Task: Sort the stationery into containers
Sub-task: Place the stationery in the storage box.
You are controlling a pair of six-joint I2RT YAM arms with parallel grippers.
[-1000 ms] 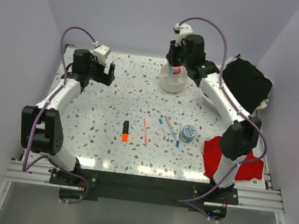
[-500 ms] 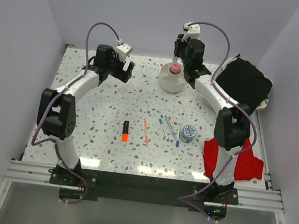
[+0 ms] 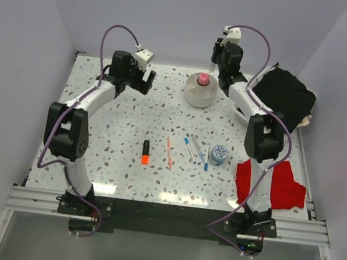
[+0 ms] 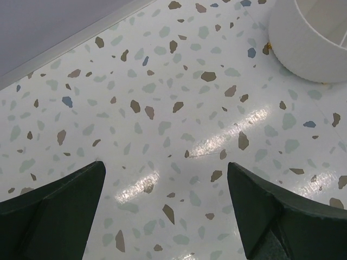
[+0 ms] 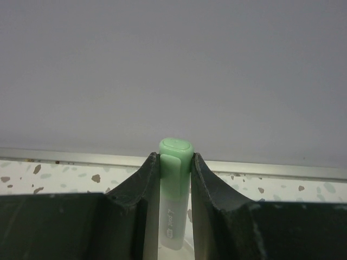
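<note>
Pen (image 5: 174, 208) clamped in right end effector (image 5: 174, 158) near rear table edge (image 5: 65, 156)

table (image 4: 162, 108): white terrazzo, brown, teal and blue flecks | bowl (image 3: 200, 98): white | stick (image 3: 202, 79): pink cap | highlighter (image 3: 146, 152): black far end, orange near end | pen (image 5: 174, 195): pale green cap, frosted barrel | near-right cloth (image 3: 277, 187): red | far-right cloth (image 3: 284, 95): black | roll (image 3: 219, 154): pale blue, patterned | walls (image 3: 174, 17): pale lilac

Plain lilac-grey walls (image 3: 174, 17) on three sides of a glossy terrazzo table (image 3: 111, 129)
</note>
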